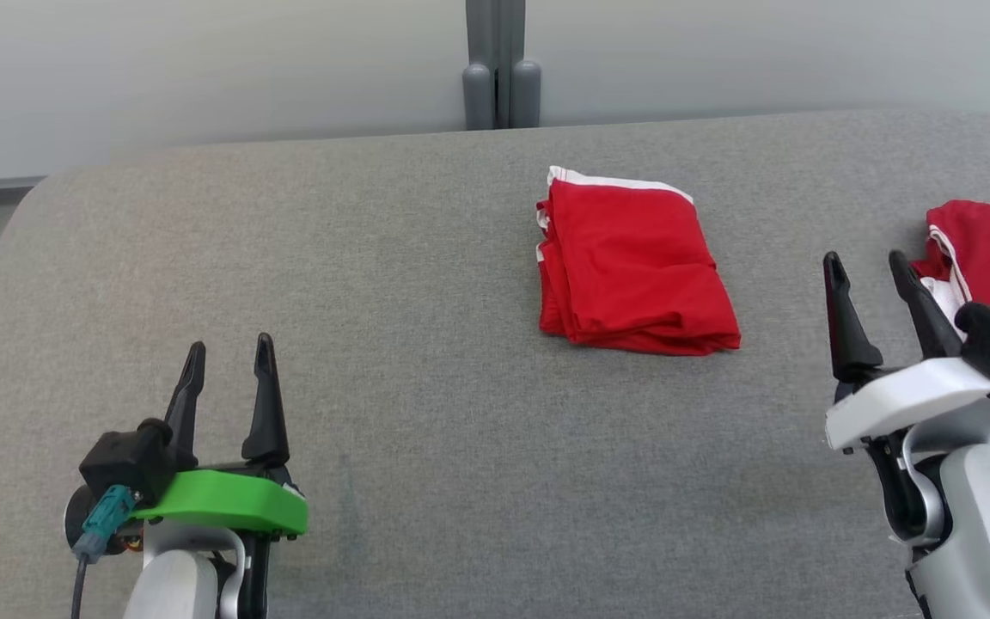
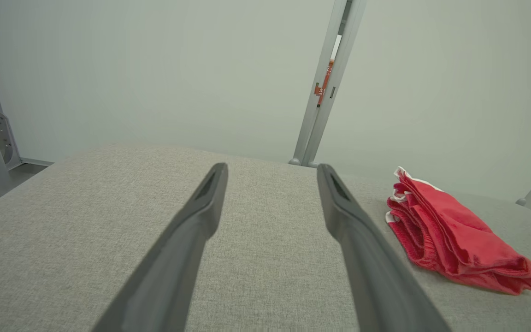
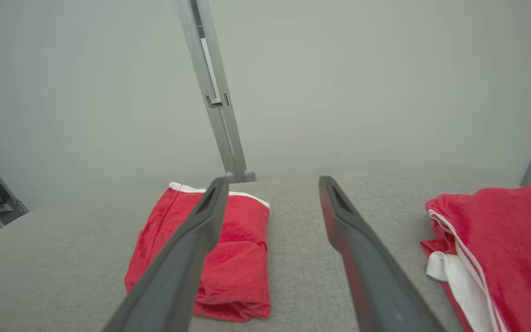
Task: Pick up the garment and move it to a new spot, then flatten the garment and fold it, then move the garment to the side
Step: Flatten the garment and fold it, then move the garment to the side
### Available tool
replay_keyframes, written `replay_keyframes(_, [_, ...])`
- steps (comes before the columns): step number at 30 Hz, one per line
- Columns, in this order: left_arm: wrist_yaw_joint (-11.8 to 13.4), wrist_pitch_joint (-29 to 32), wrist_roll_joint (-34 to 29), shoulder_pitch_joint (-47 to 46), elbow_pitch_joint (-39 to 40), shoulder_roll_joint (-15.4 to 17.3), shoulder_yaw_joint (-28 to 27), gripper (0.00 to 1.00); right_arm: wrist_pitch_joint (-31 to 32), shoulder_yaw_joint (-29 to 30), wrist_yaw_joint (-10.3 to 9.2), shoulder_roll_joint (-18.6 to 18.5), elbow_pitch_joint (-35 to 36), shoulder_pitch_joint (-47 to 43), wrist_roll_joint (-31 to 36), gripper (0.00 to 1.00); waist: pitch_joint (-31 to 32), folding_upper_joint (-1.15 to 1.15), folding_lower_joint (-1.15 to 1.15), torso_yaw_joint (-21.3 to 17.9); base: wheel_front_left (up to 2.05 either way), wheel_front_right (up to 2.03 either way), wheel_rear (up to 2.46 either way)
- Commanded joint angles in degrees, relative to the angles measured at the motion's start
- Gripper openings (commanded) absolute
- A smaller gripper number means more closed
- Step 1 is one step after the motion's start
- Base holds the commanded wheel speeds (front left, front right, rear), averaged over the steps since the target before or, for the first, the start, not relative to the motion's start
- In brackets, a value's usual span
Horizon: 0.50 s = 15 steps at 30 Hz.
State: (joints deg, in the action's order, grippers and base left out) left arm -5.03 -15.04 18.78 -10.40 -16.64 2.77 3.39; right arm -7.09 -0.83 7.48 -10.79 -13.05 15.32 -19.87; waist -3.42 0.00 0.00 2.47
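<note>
The folded red garment (image 1: pixel 632 262) lies on the grey table (image 1: pixel 332 284), ahead and left of the right gripper (image 1: pixel 864 256) and well right of the left gripper (image 1: pixel 230 342). Both pairs of jaws stand wide and empty. It looks light, soft and limp, likely to unfold if lifted by one layer, so pinch the whole stack at its near edge. A second red garment (image 1: pixel 989 245) lies just right of the right jaws.
</note>
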Motion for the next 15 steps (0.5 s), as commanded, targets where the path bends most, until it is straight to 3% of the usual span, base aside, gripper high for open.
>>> replay_keyframes(1, [-0.1,-0.2,-0.5,1.2,-0.2,0.3,-0.7,1.0,-0.1,0.5,0.02,-0.3,-0.7,-1.4,1.3,1.0,1.9,0.0,0.0,-1.9,0.0,0.0,0.0])
replay_keyframes(4, [-0.4,-0.2,-2.0,2.4,-0.8,0.3,-1.4,1.0,-0.1,0.6,0.02,-1.8,-2.7,-2.9,4.6,1.0,2.7,0.0,0.0,-2.5,0.0,0.0,0.0])
replay_keyframes(15, [-1.4,-0.2,-5.1,3.3,-3.7,0.3,-3.8,1.0,-1.7,-1.3,0.01,-1.4,-8.5,-4.1,6.2,1.0,3.9,0.0,0.0,-3.3,0.0,0.0,0.0])
